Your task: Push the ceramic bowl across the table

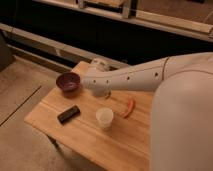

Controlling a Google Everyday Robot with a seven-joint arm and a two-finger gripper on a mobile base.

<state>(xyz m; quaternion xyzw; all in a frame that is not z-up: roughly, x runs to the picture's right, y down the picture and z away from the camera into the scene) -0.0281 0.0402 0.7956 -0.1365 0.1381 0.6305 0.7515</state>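
Entry: my claw (86, 84), closed tight, just beside the small glossy maroon ceramic bowl (68, 81).
Bowl: far-left corner of the light-wood plank surface (80, 134) (small white round cup (104, 118) stands well apart).

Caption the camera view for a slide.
Gripper, jaws shut, beside the ceramic bowl on the table; white cup nearby.

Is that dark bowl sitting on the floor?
No, the ceramic bowl rests on the table near its far corner, with the gripper close beside it.
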